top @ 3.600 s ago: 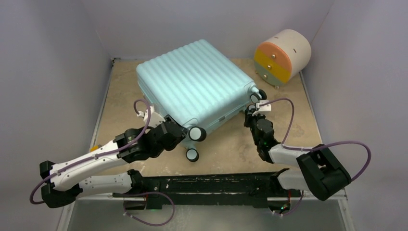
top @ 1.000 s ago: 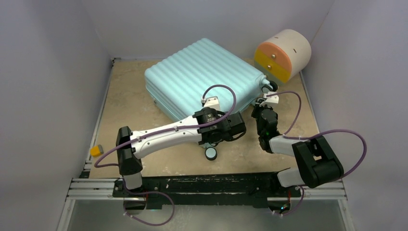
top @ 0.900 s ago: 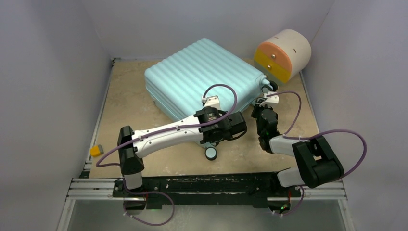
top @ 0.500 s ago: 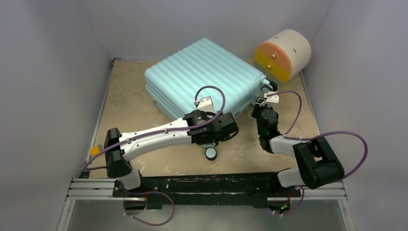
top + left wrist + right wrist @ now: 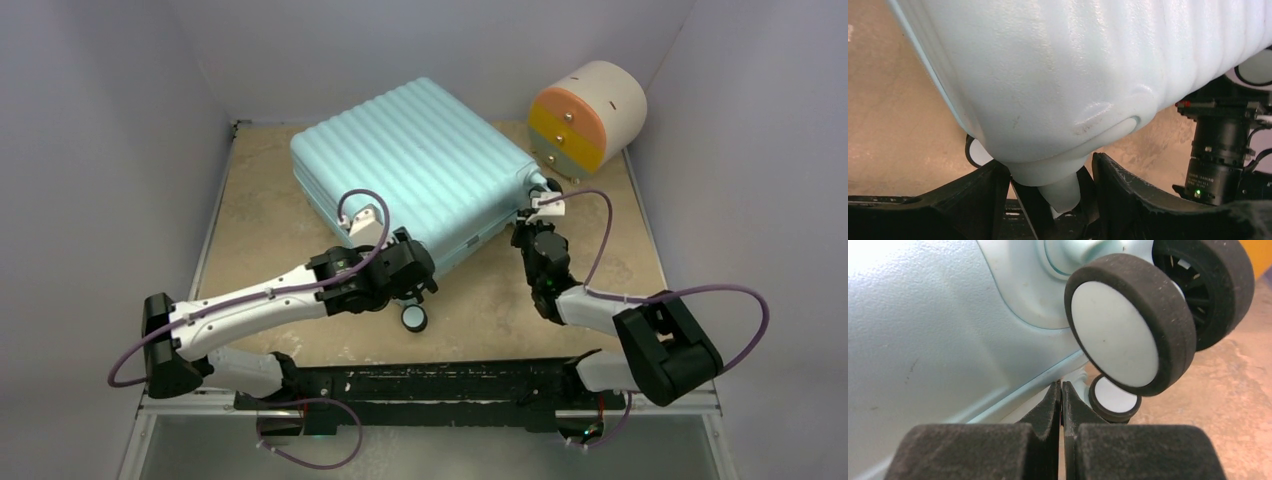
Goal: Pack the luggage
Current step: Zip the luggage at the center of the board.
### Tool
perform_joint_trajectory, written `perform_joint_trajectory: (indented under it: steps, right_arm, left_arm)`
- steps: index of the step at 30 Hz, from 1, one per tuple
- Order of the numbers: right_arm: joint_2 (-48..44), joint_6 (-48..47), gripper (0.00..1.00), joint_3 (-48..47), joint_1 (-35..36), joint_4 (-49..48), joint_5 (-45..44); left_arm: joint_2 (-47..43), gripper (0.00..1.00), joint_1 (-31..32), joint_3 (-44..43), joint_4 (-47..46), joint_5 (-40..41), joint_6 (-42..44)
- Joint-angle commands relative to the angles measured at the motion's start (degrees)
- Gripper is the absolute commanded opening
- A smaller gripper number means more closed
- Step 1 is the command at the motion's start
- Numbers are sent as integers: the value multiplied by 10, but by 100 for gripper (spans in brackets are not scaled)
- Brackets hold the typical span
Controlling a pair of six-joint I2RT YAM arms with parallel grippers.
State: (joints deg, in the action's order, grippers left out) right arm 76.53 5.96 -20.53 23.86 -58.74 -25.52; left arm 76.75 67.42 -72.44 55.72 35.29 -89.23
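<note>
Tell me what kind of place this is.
Probably a robot test booth: plain grey walls box in a beige stone-look tabletop, with a black metal mounting rail and a pale teal ribbed hard-shell suitcase as prop.

One pale teal hard-shell suitcase (image 5: 410, 165) and one round cream drawer unit (image 5: 590, 115) are counted, the unit bearing three coloured drawer fronts (image 5: 562, 132). Two robot arms are seen, a left arm (image 5: 250, 305) and a right arm (image 5: 588, 305). Three suitcase wheels (image 5: 1130, 322) are counted in the right wrist view, and one wheel (image 5: 413, 318) is made out clearly from above.
</note>
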Motion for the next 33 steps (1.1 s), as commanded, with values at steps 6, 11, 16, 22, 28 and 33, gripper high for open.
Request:
perform_joint_trajectory:
  steps: [6,11,16,22,28,33]
  right_arm:
    - [-23,-1,0,-2,8,-33,-11]
    - [-4,14,0,11,8,-41,-33]
    - [33,34,0,36,5,-105,-62]
    - [91,70,0,45,-19,-185,-103]
    - [93,66,0,34,-41,-205,-76]
    - [31,57,10,40,-41,-141,-33]
  left_arm:
    - [-106,0,-34,105,213,75,35]
    - [-137,0,-44,104,242,89,31]
    - [-157,0,-48,117,255,90,19]
    - [-172,0,-50,137,255,87,12]
    - [-183,0,-55,125,271,93,7]
    - [-205,0,-55,77,287,92,24]
